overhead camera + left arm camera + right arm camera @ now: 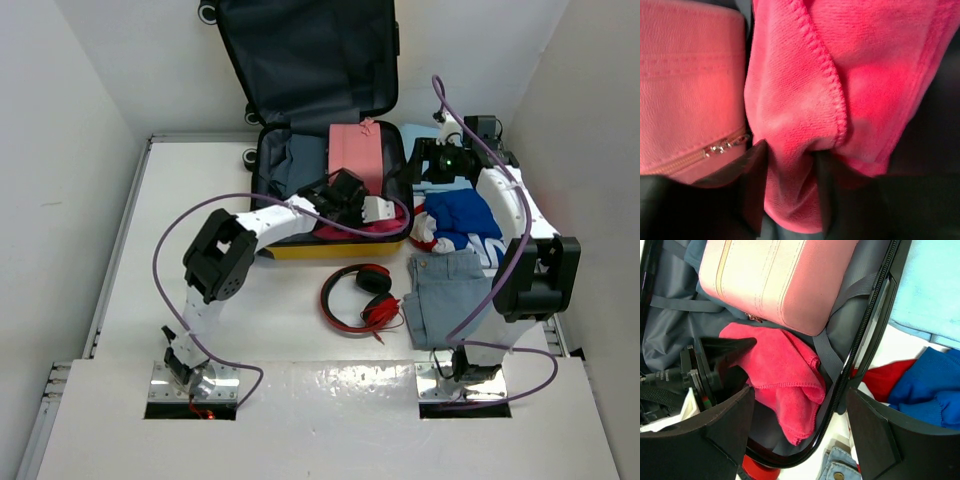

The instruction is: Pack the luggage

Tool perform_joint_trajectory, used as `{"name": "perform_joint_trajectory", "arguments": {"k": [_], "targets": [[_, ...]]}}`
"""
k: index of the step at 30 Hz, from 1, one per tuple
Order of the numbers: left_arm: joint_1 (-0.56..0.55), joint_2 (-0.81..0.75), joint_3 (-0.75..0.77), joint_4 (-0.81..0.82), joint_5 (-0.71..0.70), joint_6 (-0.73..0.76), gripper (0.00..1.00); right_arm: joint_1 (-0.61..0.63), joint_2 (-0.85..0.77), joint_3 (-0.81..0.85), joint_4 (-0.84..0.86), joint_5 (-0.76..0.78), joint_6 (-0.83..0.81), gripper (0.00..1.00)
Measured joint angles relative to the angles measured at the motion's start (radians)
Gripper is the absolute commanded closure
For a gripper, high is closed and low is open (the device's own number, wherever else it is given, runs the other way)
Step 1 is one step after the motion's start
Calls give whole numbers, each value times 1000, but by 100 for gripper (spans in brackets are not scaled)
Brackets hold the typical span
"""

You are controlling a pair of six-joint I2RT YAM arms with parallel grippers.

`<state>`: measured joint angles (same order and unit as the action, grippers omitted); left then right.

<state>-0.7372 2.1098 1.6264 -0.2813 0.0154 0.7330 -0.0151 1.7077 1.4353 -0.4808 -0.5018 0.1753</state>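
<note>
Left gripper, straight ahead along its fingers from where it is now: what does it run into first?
The red towel: it lies bunched between the fingers of the left gripper and fills the way ahead. The pink case sits beside it, off that line. What lies under the towel is hidden.

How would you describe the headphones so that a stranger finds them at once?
Find the open yellow suitcase. Just in front of its yellow edge, left of the folded jeans, lie the headphones. They alone are a red and black hoop, not cloth.

Lab: white-walled robot table [280,310]
</note>
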Motion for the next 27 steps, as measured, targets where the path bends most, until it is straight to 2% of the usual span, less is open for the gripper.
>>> {"name": "perform_joint_trajectory", "arguments": {"k": [3, 4, 8, 13, 15, 17, 20, 24, 27], "targets": [[18, -24, -25, 15, 68, -14, 27, 0, 0, 0, -4, 0, -1, 27], [29, -50, -55, 24, 111, -17, 25, 0, 0, 0, -6, 0, -3, 27], [91, -266, -224, 61, 300, -61, 25, 0, -11, -7, -25, 1, -17, 27], [150, -521, -302, 101, 495, -116, 28, 14, -72, -34, -53, 2, -24, 27], [150, -615, -332, 82, 556, -79, 30, 25, -100, -45, -53, 2, -27, 27], [119, -695, -370, 10, 597, -17, 31, 36, -129, -63, -51, 1, -30, 27], [15, -763, -465, -89, 630, 56, 31, 42, -170, -113, -48, 2, -38, 27], [-112, -744, -609, -182, 617, 82, 30, 42, -207, -187, -56, 4, -46, 27], [-191, -705, -695, -187, 564, 64, 30, 42, -221, -228, -62, 8, -54, 27]]}}
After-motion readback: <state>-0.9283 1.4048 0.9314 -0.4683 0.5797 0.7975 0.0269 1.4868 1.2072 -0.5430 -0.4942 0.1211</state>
